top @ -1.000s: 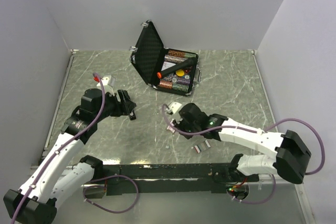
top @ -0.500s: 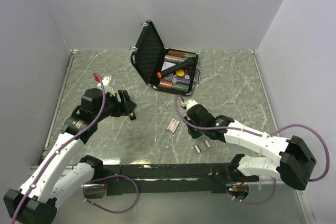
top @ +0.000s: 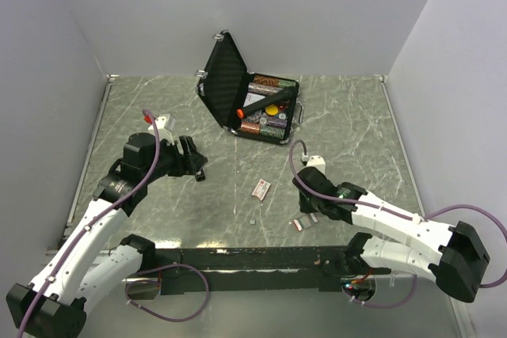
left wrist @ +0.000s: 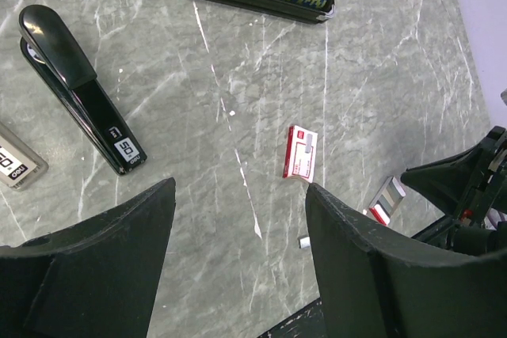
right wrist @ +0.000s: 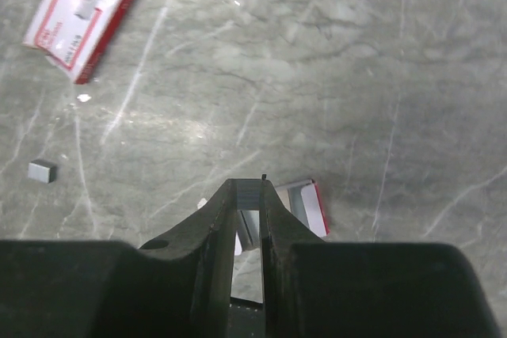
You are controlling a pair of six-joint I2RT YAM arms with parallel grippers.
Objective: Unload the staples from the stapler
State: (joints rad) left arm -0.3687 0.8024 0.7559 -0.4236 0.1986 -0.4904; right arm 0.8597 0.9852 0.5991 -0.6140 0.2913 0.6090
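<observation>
One black stapler (left wrist: pixel 75 89) lies flat on the marbled desk (left wrist: pixel 380 77). Its long axis runs diagonally, rounded end far-left and labelled end toward the wide-spread left gripper (left wrist: pixel 239 211). Open desk lies to its right. Overhead, I cannot make it out. The right gripper (right wrist: pixel 249 184) pinches a grey staple strip (right wrist: pixel 250 195).

The stapler (left wrist: pixel 75 89) lies left of the staple box (left wrist: pixel 301 153), case (top: pixel 224 77) behind.

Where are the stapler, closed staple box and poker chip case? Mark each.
stapler (left wrist: pixel 79 91), left wrist view, black top arm
closed staple box (left wrist: pixel 302 153), left wrist view, printed lid
poker chip case (top: pixel 223 78), top external view, open lid
</observation>
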